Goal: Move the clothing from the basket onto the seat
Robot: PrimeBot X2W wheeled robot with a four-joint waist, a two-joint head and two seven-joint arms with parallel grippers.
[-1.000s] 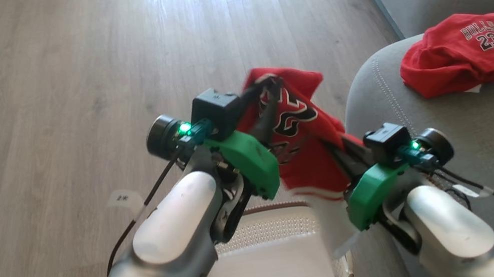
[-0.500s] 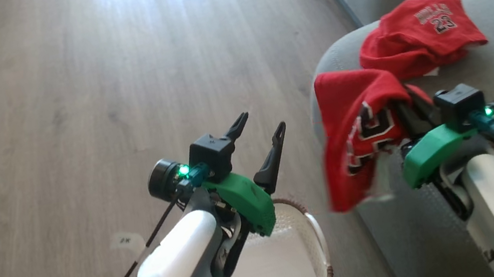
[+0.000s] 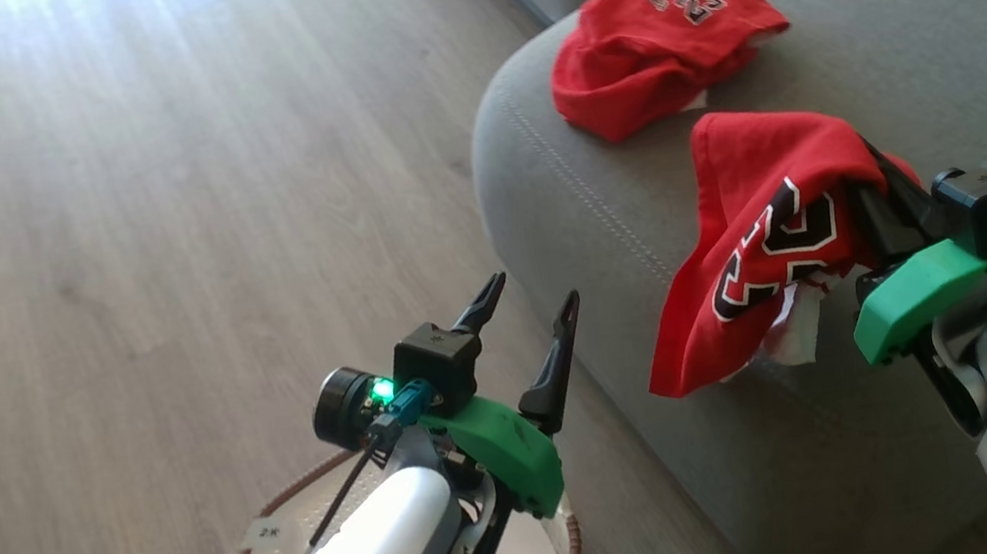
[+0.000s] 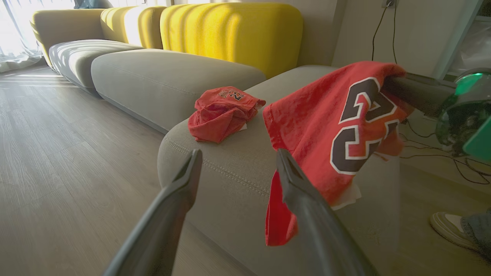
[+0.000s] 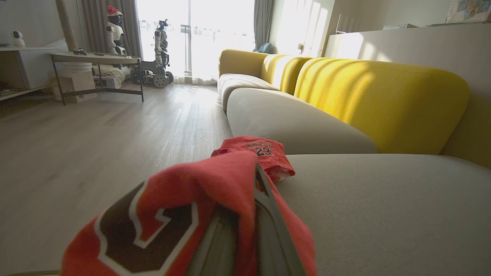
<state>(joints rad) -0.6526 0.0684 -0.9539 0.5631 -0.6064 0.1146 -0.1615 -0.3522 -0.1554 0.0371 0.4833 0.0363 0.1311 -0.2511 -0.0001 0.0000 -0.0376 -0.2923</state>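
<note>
My right gripper (image 3: 870,168) is shut on a red garment with a large "23" (image 3: 763,219). The garment hangs from it above the front of the grey seat (image 3: 876,27), with its lower hem drooping over the seat's rounded edge. The left wrist view shows the same garment (image 4: 337,126) hanging beside my left gripper (image 4: 238,155). A second red garment marked "BULLS 23" (image 3: 659,34) lies crumpled on the seat farther back. My left gripper (image 3: 532,292) is open and holds nothing, above the floor left of the seat. The basket (image 3: 574,532) sits under my left forearm, mostly hidden.
Wood floor (image 3: 90,236) spreads to the left of the seat. Another grey cushion (image 4: 165,76) and yellow backrests (image 5: 376,99) continue the sofa. A person's shoe (image 4: 447,226) and cables lie on the floor at the far right. A table (image 5: 96,59) and other robots stand far off.
My left gripper opened and let go of the "23" garment. My right gripper carried the garment from above the basket to over the seat. The head camera turned right.
</note>
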